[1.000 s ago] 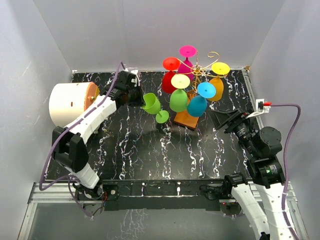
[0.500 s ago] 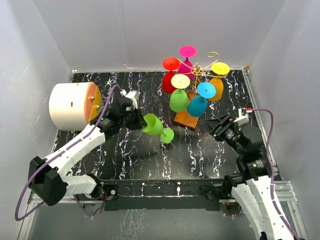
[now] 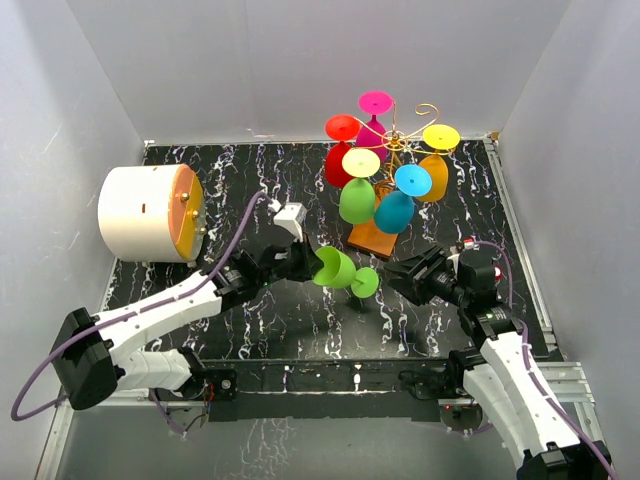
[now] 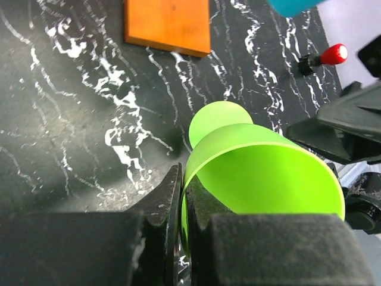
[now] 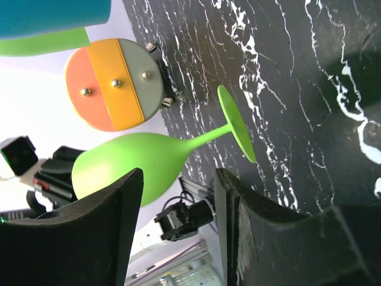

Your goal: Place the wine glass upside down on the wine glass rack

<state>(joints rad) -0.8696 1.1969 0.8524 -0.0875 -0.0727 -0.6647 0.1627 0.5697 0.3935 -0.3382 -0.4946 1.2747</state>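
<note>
Black, white-veined marble counter (image 3: 250, 330) carries the work. Above it the left hand (image 3: 303, 265) is clamped tight on the bowl rim of the lime-green plastic wine glass (image 3: 338, 268), holding it sideways with its foot toward the right hand (image 3: 408, 280). That hand's jaws stand apart and empty, apparently ready to take the stem for inverting. The gold wire wine glass rack (image 3: 398, 140) stands beyond, apart from the glass, hung with coloured glasses (image 3: 356, 200).

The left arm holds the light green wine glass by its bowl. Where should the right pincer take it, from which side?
Take the stem, coming from the foot end. The left pincer is shut on the bowl rim of the wine glass, which lies sideways with its foot toward the open right pincer; the thin stem is free.
</note>
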